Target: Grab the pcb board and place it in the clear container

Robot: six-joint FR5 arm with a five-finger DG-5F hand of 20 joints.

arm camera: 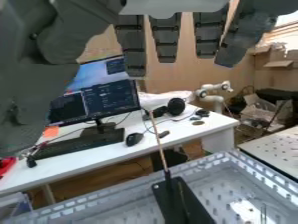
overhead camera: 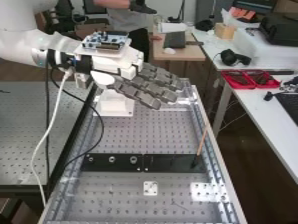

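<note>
- From my remote seat I see the robot hand [overhead camera: 148,86] held above the perforated metal tabletop [overhead camera: 136,132], its fingers straight and slightly apart, slanting down.
- In the wrist view those fingers hang with gaps between them.
- I make out a blue circuit board [overhead camera: 106,39] on top of the arm's wrist, behind the palm; I can't tell whether it is the board I'm meant to grab.
- Just beside the tabletop's rail, my wrist view catches part of a clear-looking box [arm camera: 16,206]; I can't tell what it holds.
- Lying end to end across the tabletop are two black plates [overhead camera: 169,163], one with round metal fittings [overhead camera: 112,159].
- On the plain black plate I have a thin wooden stick [overhead camera: 201,141] with a dark tip, standing tilted near the rail.
- A small white plate [overhead camera: 151,188] lies flat, well apart from the robot hand.
- The white desk [overhead camera: 256,110] alongside carries red trays [overhead camera: 239,87]; my wrist view gives me a monitor [arm camera: 100,97], a keyboard [arm camera: 83,143] and headphones [arm camera: 175,106] on a desk.
</note>
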